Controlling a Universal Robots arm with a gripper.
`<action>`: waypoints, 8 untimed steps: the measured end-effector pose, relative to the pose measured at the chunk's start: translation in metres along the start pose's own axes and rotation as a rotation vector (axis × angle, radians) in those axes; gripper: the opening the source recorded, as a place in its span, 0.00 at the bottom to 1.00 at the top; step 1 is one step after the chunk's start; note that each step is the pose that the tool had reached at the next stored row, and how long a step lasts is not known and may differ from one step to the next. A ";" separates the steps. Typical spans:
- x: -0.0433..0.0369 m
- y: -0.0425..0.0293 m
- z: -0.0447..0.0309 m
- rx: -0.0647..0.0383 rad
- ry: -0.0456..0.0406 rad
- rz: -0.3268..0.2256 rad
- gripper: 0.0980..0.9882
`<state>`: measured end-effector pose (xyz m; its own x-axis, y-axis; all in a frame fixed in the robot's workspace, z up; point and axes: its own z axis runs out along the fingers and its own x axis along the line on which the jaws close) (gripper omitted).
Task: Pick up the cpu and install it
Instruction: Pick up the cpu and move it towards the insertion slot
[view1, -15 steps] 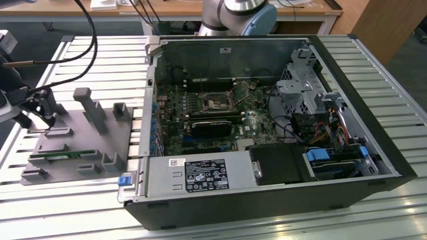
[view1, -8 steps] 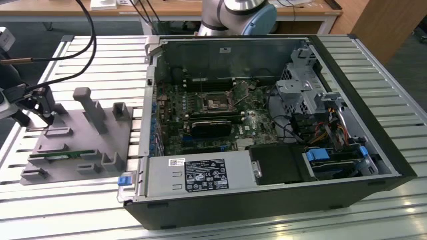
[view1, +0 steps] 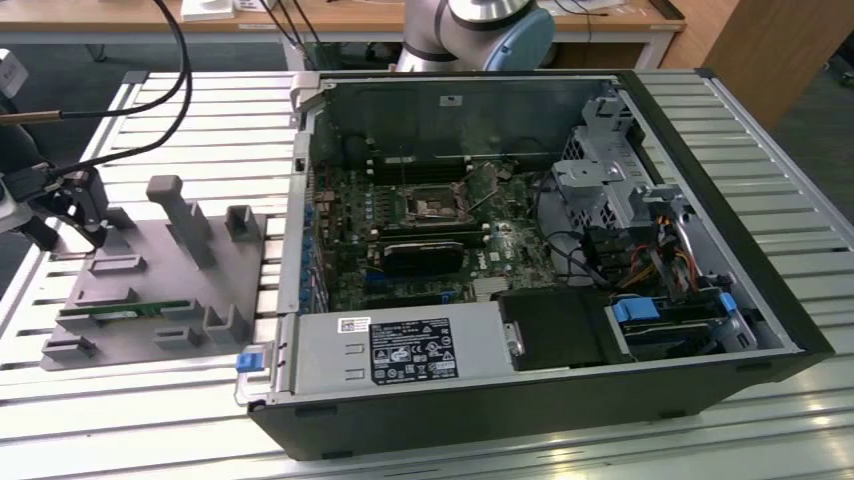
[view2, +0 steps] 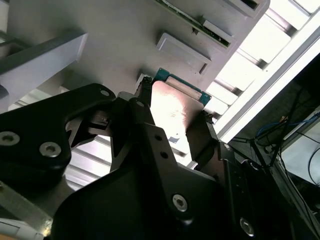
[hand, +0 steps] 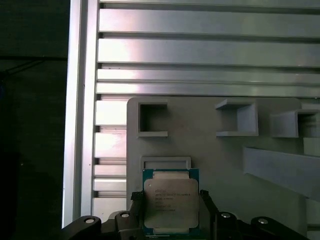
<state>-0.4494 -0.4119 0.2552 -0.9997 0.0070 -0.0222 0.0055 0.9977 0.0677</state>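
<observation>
The cpu (hand: 169, 202), a flat square chip with a silver-grey top and green rim, sits between my gripper's (hand: 170, 197) two black fingers (hand: 135, 200), which press on its opposite edges. It hangs a little above a shallow nest in the grey fixture plate (hand: 215, 155). In the second wrist view the cpu (view2: 176, 107) shines between the same fingers (view2: 144, 97). In the exterior view my gripper (view1: 76, 235) is over the far corner of the fixture plate (view1: 147, 290) on that view's left. The dark motherboard socket (view1: 434, 208) lies inside the open computer case (view1: 747, 330).
A green memory stick (view1: 123, 314) lies in a slot of the fixture plate, and grey posts (view1: 180, 215) stand up from it. The slatted aluminium table (view1: 200, 130) carries plate and case. The case's power supply (view1: 400, 350) and drive bays (view1: 627, 190) surround the board.
</observation>
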 end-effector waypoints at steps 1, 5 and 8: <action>0.0000 0.0001 -0.0006 0.000 0.0001 0.000 0.48; 0.0000 0.0009 -0.0035 0.000 -0.0001 0.000 0.48; 0.0000 0.0014 -0.0053 0.000 0.0000 0.000 0.48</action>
<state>-0.4495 -0.4109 0.2605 -0.9997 0.0070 -0.0222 0.0055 0.9977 0.0677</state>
